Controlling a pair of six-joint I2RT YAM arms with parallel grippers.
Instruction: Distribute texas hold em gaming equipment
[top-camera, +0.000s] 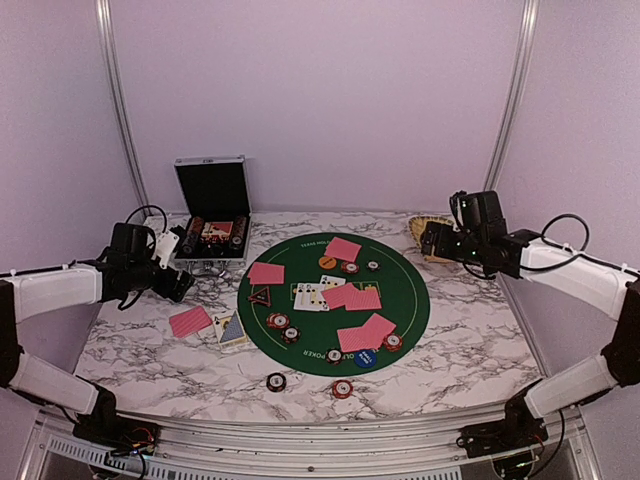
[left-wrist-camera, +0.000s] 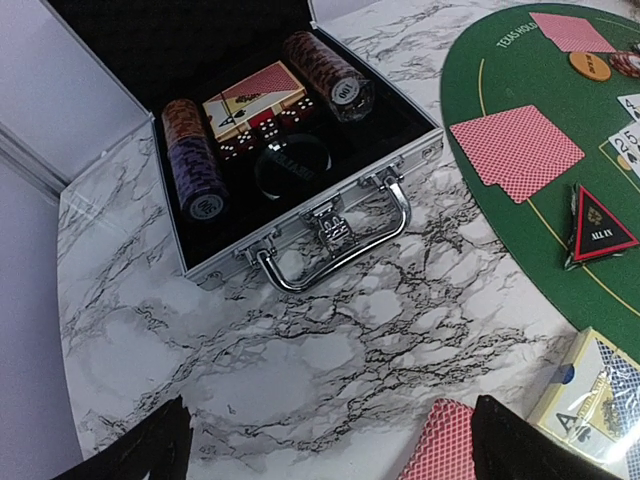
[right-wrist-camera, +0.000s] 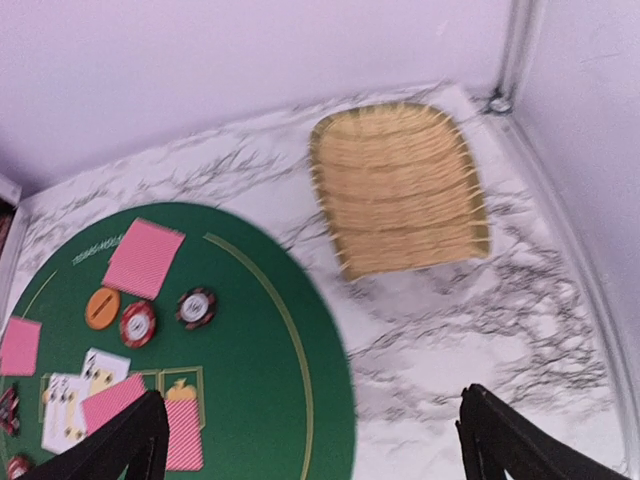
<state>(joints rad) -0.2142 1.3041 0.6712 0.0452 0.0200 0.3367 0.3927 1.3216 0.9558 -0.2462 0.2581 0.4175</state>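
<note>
Outward, left gripper (left-wrist-camera: 330, 445) and right gripper (right-wrist-camera: 310, 432) flank the mat (top-camera: 405, 300).

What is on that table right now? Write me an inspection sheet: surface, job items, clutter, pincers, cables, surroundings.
Surface: marble-pattern table with a round green mat on it.
Job's things: pink-backed cards, chips, orange button, blue button and triangular marker lie on the mat; a stray card and two stray chips lie off it.
Clutter: open black case holding chip rolls and a deck; wicker basket, looks empty; boxed deck by the mat's edge.
Pincers: left pincer open, empty, near the case; right pincer open, empty, near the basket.
Cables: black left cable and right cable loop above the arms.
Surroundings: pale walls, metal frame posts.
</note>
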